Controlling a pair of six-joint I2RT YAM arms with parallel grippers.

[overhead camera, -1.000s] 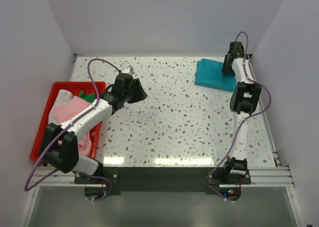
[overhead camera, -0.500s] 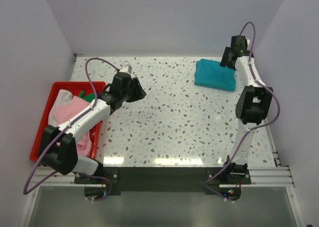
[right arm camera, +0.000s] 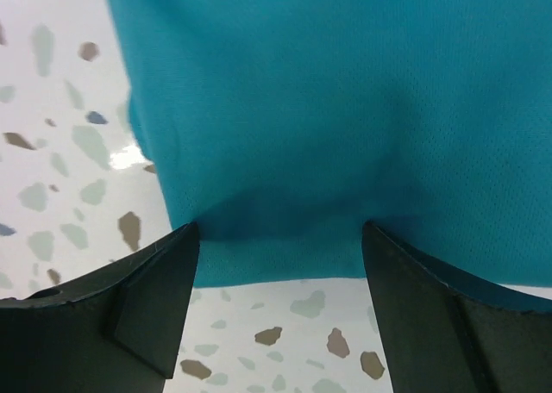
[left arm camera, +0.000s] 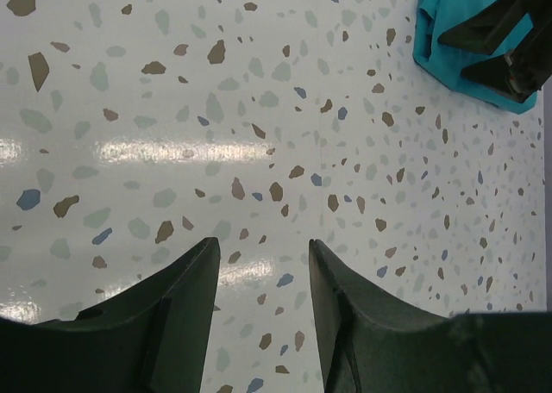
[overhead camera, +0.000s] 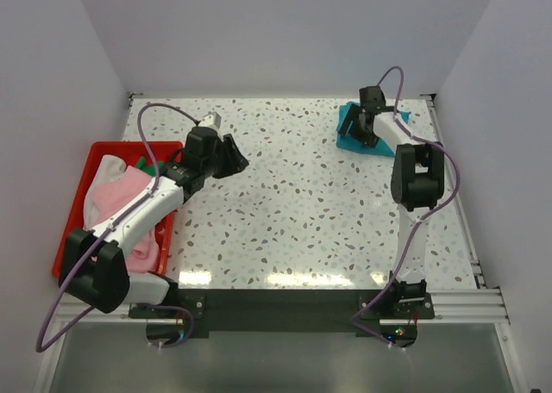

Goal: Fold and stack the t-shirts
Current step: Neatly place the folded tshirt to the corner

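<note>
Plain pale walls (overhead camera: pixel 285 31) box in a speckled terrazzo table (overhead camera: pixel 302 203) — glare (overhead camera: pixel 302 278) near its front.

We take this for a robotics lab, a closed test cell. Plain pale walls (overhead camera: pixel 276 31) box in a speckled terrazzo-pattern table (overhead camera: pixel 293 203) on three sides. The left arm (overhead camera: pixel 147 203) and right arm (overhead camera: pixel 414 173), white and black, are bolted to an aluminium rail (overhead camera: pixel 457 302) at the near edge. Purple cables (overhead camera: pixel 162 107) loop off both. A red plastic bin (overhead camera: pixel 73 229) sits at the table's left side. Flat light, glare strips on the tabletop.
</note>
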